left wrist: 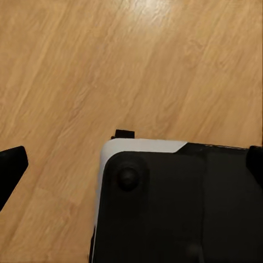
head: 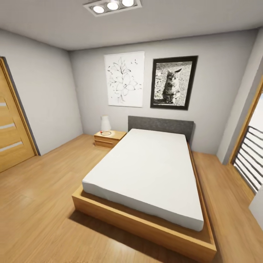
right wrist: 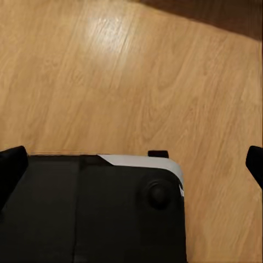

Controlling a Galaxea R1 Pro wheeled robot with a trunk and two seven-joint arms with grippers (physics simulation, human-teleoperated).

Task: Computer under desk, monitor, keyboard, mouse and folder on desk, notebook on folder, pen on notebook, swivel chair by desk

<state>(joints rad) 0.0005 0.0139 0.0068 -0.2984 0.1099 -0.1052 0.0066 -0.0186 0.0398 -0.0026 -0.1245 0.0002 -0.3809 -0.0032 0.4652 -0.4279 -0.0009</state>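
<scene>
Desk isn't anywhere in these shots, so I'd guess the robot's on its way, hunting for it. Ahead: bed, nightstand, door. Left gripper and right gripper hang spread open over plank floor, holding nothing. It'll probably need to steer round the bed

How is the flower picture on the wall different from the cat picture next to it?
The white unframed flower line drawing is pale, while the black-framed grey cat photograph is darker. The flower drawing hangs nearer the small wooden bedside table; the cat photograph hangs above the grey headboard. Both hang on the same grey wall.
</scene>
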